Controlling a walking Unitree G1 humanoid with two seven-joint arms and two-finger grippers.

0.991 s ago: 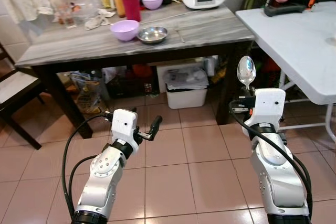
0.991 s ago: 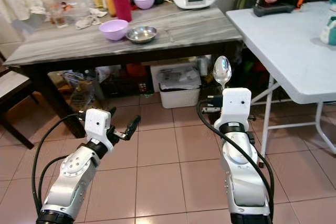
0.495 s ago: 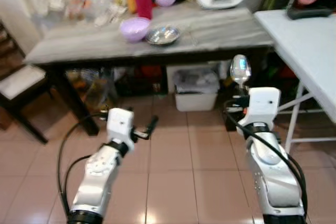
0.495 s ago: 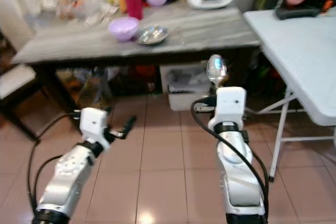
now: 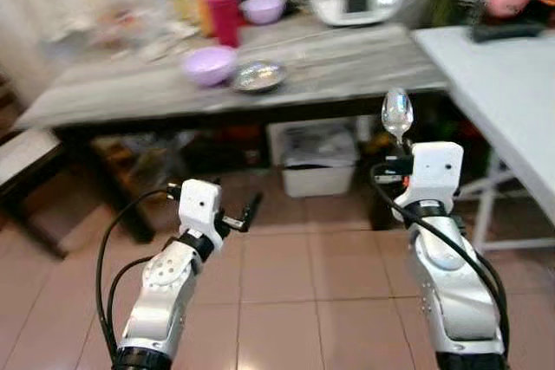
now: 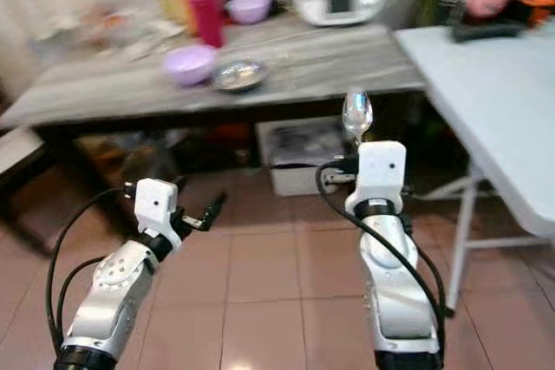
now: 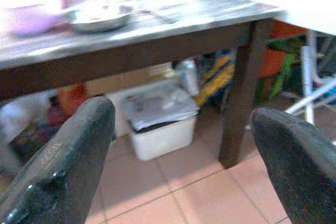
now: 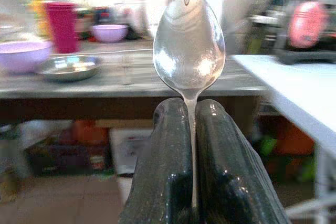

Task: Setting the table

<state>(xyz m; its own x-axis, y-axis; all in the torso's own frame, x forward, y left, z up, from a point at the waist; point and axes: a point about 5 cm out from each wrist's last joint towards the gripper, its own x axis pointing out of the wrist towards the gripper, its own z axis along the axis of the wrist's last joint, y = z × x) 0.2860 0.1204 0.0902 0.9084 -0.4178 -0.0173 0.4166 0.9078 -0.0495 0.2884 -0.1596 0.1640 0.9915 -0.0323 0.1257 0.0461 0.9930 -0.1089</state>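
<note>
The right gripper [image 8: 190, 129] is clenched on the thin handle of a shiny metal spoon [image 5: 397, 113], which stands upright with its bowl above the fingertips, carried in the air over the tiled floor [image 5: 286, 301] and short of both tables. The left gripper [image 5: 236, 217] is released and holds nothing, its two black fingers [image 7: 63, 156] spread wide and aimed at the underside of the dark grey-topped wooden worktop [image 5: 347, 54].

On that worktop, far and to the left, sit a lilac plastic bowl [image 5: 208, 65] and, just beside it, a shallow steel dish [image 5: 257, 76]; a red tumbler [image 5: 225, 15] and a second lilac bowl [image 5: 263, 8] stand farther back. A pale white folding worktop [image 5: 507, 84] lies to the right.

The views are blurred, so the robot appears to be walking with the spoon. The grip is only on the narrow stem, so the spoon could twist. Best to keep the wrist steady, stop squarely at the chosen worktop, lower the spoon flat onto a bare stretch near the dishes, and only then let go.
</note>
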